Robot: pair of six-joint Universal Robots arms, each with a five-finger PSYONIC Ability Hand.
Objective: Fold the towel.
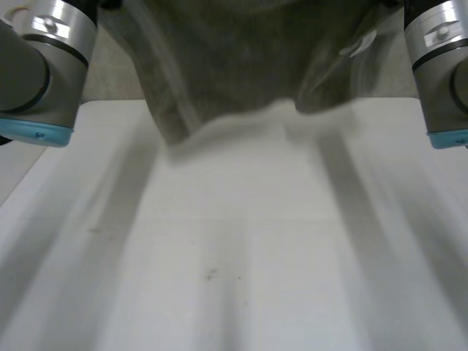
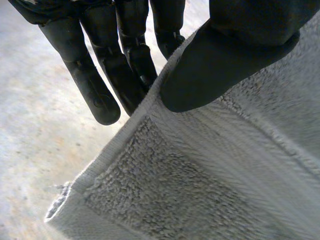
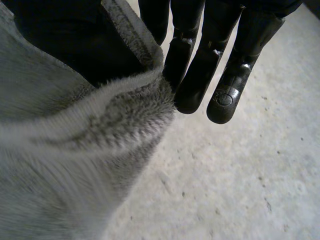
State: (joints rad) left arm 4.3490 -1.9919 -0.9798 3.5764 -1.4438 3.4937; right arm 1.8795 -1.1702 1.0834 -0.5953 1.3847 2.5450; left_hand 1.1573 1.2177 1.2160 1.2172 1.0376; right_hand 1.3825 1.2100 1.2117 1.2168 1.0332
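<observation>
The right hand (image 3: 200, 75) pinches the towel (image 3: 75, 165) at its edge, between the thumb (image 3: 70, 45) and straight fingers (image 3: 227, 95). The grey towel hangs bunched beside the fingers, above a pale speckled surface (image 3: 240, 190).

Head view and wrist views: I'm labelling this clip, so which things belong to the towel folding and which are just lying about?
Belongs to the job:
towel, held up in the air
left hand, thumb and fingers pinching the towel's edge
right hand, thumb and fingers pinching the towel's edge

Just there:
white table, below the hanging towel
</observation>
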